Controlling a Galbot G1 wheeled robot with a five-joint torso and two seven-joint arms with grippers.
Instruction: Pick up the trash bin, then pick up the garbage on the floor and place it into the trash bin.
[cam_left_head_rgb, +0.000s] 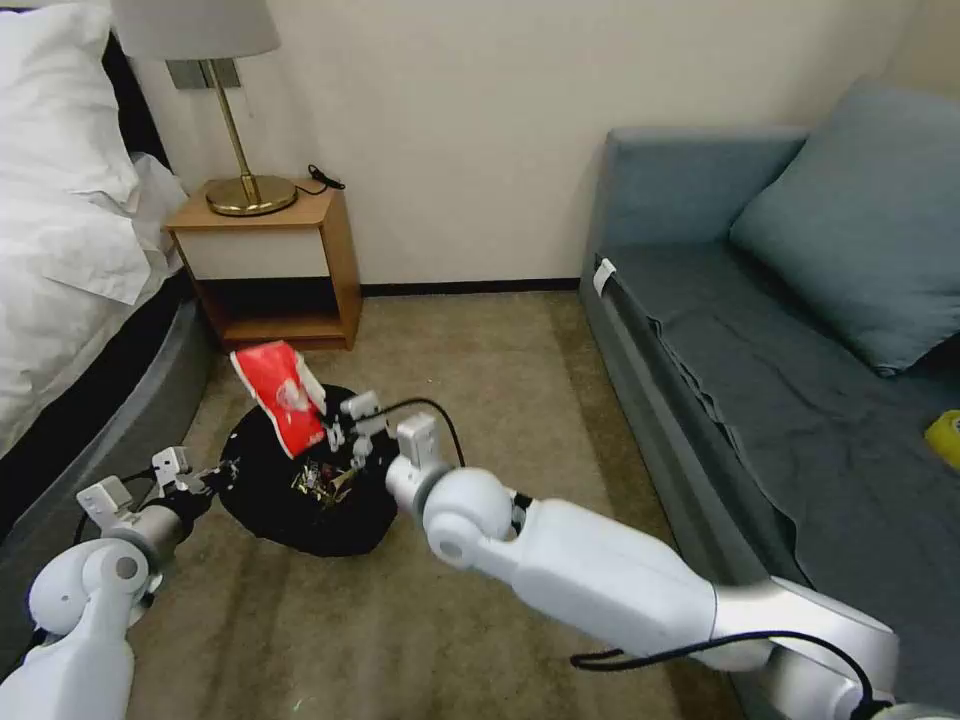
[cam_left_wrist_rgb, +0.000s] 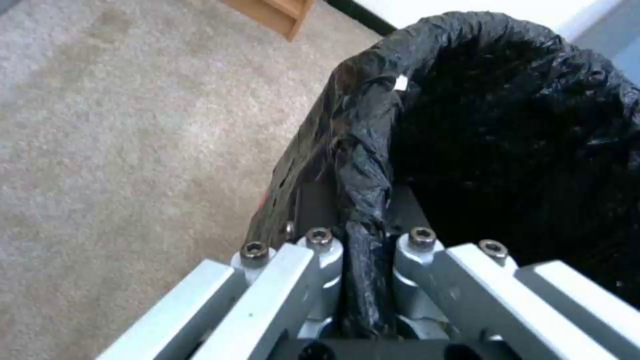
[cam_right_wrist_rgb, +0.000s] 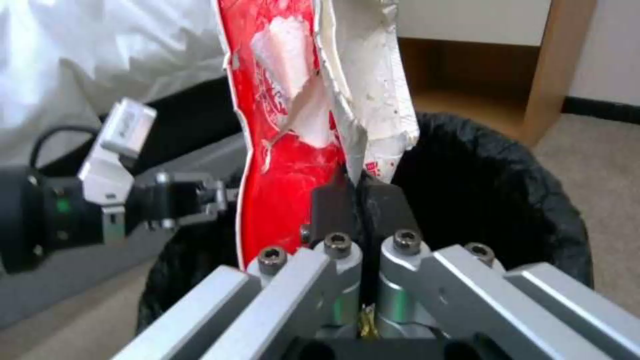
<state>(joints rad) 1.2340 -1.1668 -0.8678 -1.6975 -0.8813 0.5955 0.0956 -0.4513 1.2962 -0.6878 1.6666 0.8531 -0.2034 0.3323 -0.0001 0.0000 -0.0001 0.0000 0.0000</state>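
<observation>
Head view: on beige carpet, left end effector (cam_left_head_rgb: 222, 474) pinches trash bin (cam_left_head_rgb: 300, 500) rim, right end effector (cam_left_head_rgb: 335, 432) holds red-and-white packet (cam_left_head_rgb: 280, 395).

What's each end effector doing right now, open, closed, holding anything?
Left end effector: closed on the trash bin rim, pinching the black liner.
Right end effector: closed on the red-and-white packet, above the bin's opening.

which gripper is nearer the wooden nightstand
Right. The right gripper holds the red-and-white packet above the trash bin, closer to the nightstand; the left gripper clamps the bin's near-left rim.
</observation>
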